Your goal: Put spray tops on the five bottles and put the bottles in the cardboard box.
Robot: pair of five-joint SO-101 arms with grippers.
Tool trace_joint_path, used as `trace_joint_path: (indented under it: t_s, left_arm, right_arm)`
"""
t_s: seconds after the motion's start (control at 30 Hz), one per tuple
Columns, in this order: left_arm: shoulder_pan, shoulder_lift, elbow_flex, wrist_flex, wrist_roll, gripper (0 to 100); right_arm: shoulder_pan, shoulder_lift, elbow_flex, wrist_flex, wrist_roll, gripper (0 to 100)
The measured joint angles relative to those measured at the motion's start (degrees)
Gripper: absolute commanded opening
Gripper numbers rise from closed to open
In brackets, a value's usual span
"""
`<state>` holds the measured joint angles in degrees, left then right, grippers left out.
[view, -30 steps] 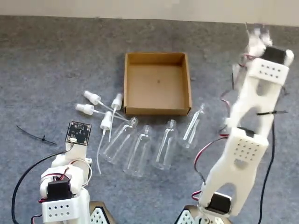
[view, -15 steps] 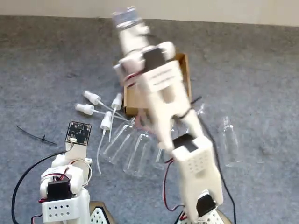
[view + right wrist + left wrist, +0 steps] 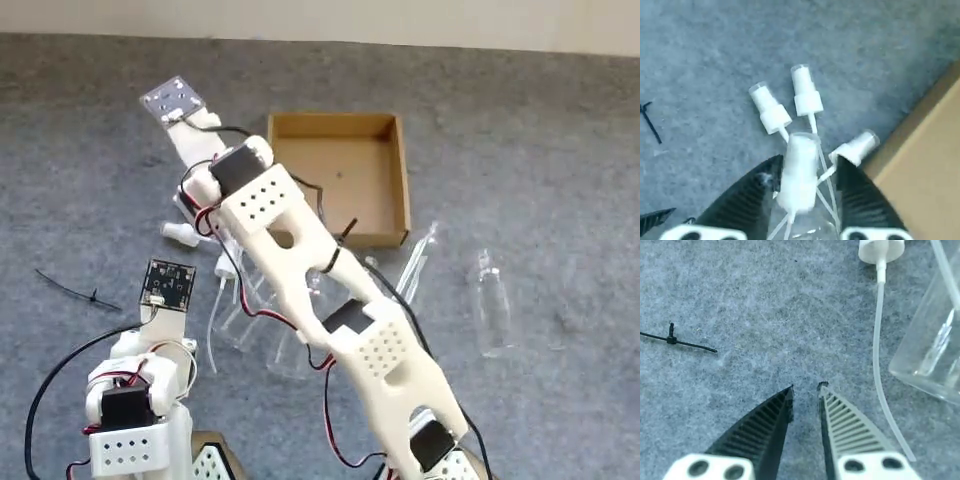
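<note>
White plastic is sitting between the jaws of the right tool [image 3: 809,159], which are standing open on either side of one spray top [image 3: 799,170]. I cannot tell whether either jaw is touching it. Three more spray tops [image 3: 769,107] are lying just beyond it on the grey surface [image 3: 700,45], near a corner of the cardboard box [image 3: 925,165]. Seen from above, the right arm [image 3: 300,240] is stretching across a row of clear bottles [image 3: 243,305] lying in front of the box. One more bottle [image 3: 492,305] is lying alone, well apart from the row. No bottle is resting in the box yet.

The left tool [image 3: 806,386] is hanging close over the surface with its jaws only slightly parted, holding nothing. A thin dip tube [image 3: 880,340] is running past it on one side and a black cable tie [image 3: 677,341] is lying on the other.

The spray tops are looking very light, hard and smooth, so one could pop sideways out of a pinch. Each trailing tube is looking soft enough to bend or kink, and it has to go down a narrow neck. The wide collar is probably the best place to grip, not the nozzle and not the tube. The bottles are looking thin-walled, light and slippery, and likely to slide or roll when nudged. A gentle hold across the body near the shoulder seems safest.

No label, brand or other writing is showing on the bottles, the tops or the box.
</note>
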<state>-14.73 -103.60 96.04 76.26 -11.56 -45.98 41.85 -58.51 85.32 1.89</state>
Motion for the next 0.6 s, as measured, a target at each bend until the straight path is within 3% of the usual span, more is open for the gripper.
trace_joint_path:
  t_s: [0.4, 0.6]
  left_arm:
    - [0.0, 0.0, 0.0, 0.0, 0.0, 9]
    - [0.0, 0.0, 0.0, 0.0, 0.0, 9]
  right_arm:
    - [1.0, -2.2, -5.1, 14.0, 2.6, 21.7]
    - [12.9, -16.6, 3.5, 14.6, 4.6, 21.7]
